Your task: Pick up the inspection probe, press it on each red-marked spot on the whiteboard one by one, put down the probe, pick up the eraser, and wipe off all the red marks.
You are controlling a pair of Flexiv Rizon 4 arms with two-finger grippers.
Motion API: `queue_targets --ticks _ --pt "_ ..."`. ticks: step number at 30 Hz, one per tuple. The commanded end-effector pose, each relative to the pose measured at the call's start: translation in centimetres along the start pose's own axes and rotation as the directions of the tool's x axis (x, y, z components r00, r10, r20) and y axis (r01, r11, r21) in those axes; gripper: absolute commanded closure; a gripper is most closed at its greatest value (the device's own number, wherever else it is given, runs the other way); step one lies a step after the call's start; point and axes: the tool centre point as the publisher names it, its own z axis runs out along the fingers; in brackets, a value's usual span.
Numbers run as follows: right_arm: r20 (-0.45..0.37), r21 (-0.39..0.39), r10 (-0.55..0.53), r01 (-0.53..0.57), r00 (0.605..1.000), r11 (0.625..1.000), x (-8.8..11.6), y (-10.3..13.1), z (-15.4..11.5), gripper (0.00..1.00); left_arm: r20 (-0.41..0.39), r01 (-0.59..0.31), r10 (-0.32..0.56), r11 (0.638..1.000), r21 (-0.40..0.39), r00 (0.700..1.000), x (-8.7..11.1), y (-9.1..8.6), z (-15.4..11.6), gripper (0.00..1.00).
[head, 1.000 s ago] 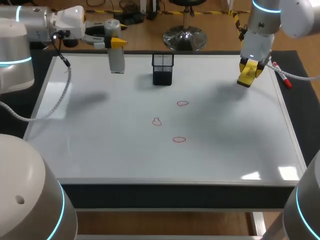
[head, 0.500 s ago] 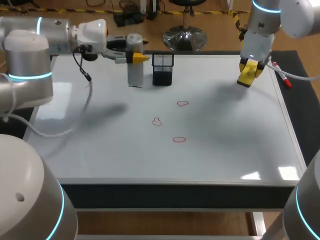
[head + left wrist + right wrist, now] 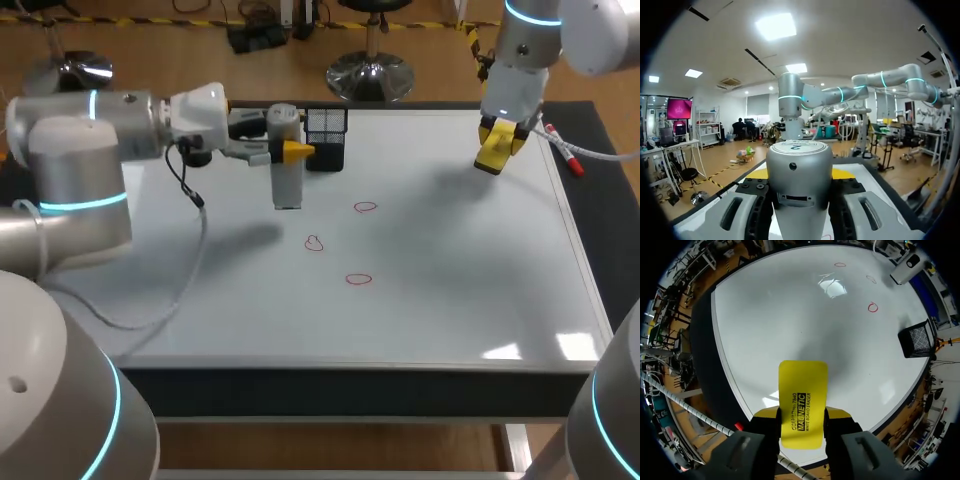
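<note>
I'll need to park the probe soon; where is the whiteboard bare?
Bare: the front strip between the nearest red mark and the whiteboard's near edge, and the front right between the red marks and the right edge. Crowded: the back middle, where the probe in the left gripper hangs beside the mesh holder.

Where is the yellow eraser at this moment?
The yellow eraser sits clamped in the right gripper, over the whiteboard at the head view's far right.

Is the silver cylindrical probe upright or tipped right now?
Upright: the silver cylindrical probe hangs vertical in the left gripper, clamped near its top.
</note>
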Motion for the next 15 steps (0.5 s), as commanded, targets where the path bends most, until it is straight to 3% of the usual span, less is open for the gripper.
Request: queue_targets --ticks 1,15 --pt "-0.003 0.000 -0.002 0.002 1.000 1.000 0.0 -0.1 -0.1 1.00 0.076 0.000 -0.001 1.000 0.004 0.997 0.7 0.5 0.8 1.00" --pt "-0.003 0.000 -0.002 0.002 1.000 1.000 0.0 -0.1 -0.1 1.00 0.081 0.041 -0.042 0.999 0.021 0.996 2.7 2.6 2.1 1.00"
